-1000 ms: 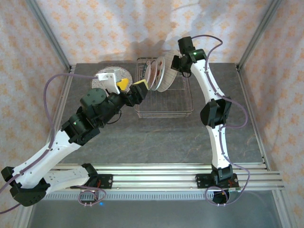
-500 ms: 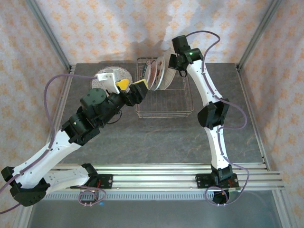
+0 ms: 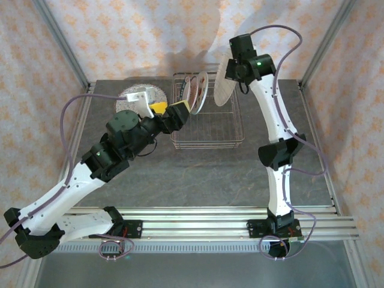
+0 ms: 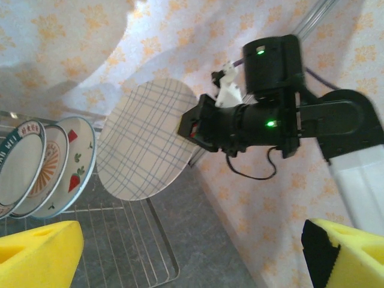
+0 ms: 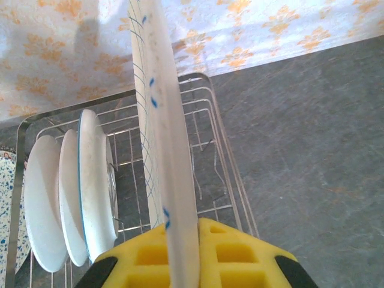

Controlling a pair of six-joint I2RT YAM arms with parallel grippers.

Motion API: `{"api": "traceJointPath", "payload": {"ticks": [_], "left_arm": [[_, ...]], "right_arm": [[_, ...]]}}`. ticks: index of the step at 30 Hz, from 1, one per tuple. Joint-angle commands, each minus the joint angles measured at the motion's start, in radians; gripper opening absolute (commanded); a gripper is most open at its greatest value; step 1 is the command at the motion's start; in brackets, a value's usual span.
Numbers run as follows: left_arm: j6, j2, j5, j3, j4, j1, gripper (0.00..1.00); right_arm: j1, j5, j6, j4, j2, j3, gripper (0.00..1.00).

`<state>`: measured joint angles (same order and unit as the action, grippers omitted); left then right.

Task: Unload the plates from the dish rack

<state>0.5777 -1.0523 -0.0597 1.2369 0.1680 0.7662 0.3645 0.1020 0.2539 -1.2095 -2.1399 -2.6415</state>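
While the left gripper (image 3: 168, 108) hovers wide open just beside the dish rack (image 3: 207, 143), one plate hangs clear of it.
Near the rack's far end, three plates (image 3: 195, 93) stand on edge between the tines. Above and to their right, the right gripper (image 3: 231, 72) pinches the blue-grid plate (image 3: 223, 89) by its rim, upright. The step in hand looks like carrying this plate off. Next it likely needs swinging aside and laying flat without clipping the others.

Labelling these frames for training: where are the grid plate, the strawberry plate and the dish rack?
grid plate (image 4: 147, 141): left wrist view, centre of its face.
strawberry plate (image 4: 80, 163): left wrist view, rim above the strawberry.
dish rack (image 3: 207, 143): top view, near wire wall.
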Motion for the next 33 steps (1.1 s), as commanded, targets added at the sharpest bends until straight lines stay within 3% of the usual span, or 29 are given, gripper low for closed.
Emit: {"api": "traceJointPath", "payload": {"ticks": [1, 10, 16, 23, 26, 33], "left_arm": [[0.084, -0.03, 0.014, 0.059, 0.002, 0.009, 0.96], [0.408, -0.2, 0.137, 0.16, 0.04, -0.032, 0.93], [0.59, -0.363, 0.296, 0.239, 0.03, -0.045, 0.88], [0.881, -0.594, 0.471, 0.307, -0.15, -0.037, 0.87], [0.96, -0.648, 0.458, 0.299, -0.305, -0.025, 0.86], [1.025, -0.731, 0.446, 0.333, -0.426, -0.016, 0.77]], "right_arm": [[-0.005, 0.069, -0.007, -0.036, 0.109, -0.007, 0.0], [-0.038, 0.042, 0.058, -0.121, 0.268, 0.025, 0.0], [-0.098, -0.019, 0.126, -0.157, 0.364, 0.032, 0.0], [-0.151, -0.124, 0.228, -0.189, 0.452, 0.079, 0.0], [-0.158, -0.152, 0.266, -0.181, 0.489, 0.125, 0.0], [-0.183, -0.233, 0.328, -0.166, 0.529, 0.181, 0.0]]}}
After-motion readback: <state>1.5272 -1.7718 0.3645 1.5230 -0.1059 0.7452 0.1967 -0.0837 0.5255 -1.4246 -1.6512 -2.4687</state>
